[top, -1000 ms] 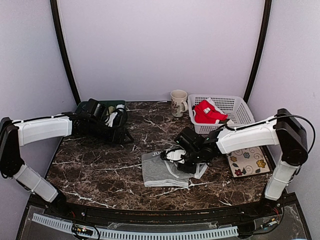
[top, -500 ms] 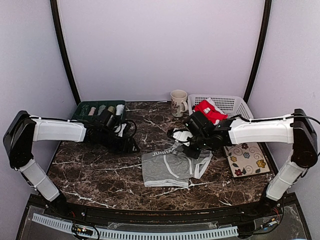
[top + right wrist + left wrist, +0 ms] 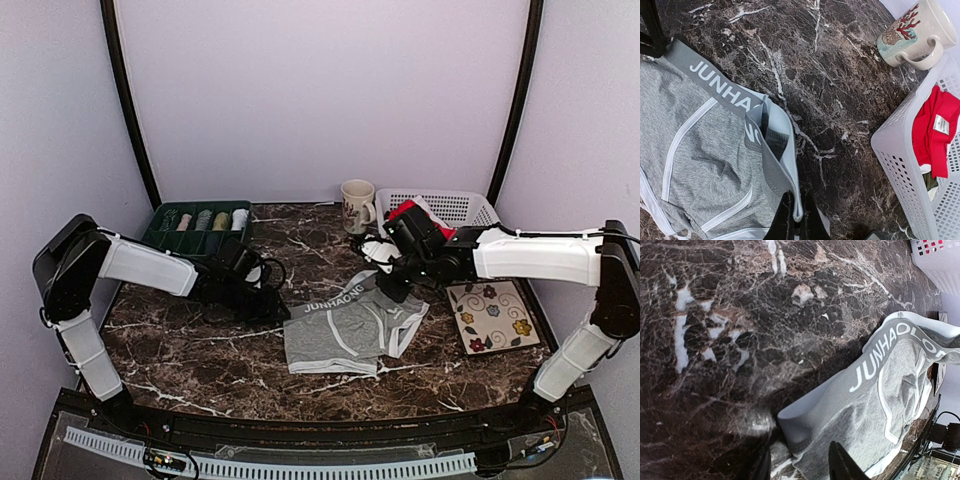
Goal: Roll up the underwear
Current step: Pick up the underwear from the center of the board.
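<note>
Grey underwear [image 3: 335, 335] spread out mid-counter, one arm at each end of the waistband

It lies flat on the marble counter [image 3: 200, 340], lettered band toward the far side. The right fingers [image 3: 786, 217] are pinched shut on its right edge, near the band's end, where the cloth lifts and folds over. The left fingers [image 3: 840, 462] sit partly apart, straddling the band's left corner — not clamped as far as I can see. My guess is that holding both ends keeps the band straight so the roll starts even. The red underwear [image 3: 935, 130] sits in the white basket [image 3: 895, 155] off to the right.
</note>
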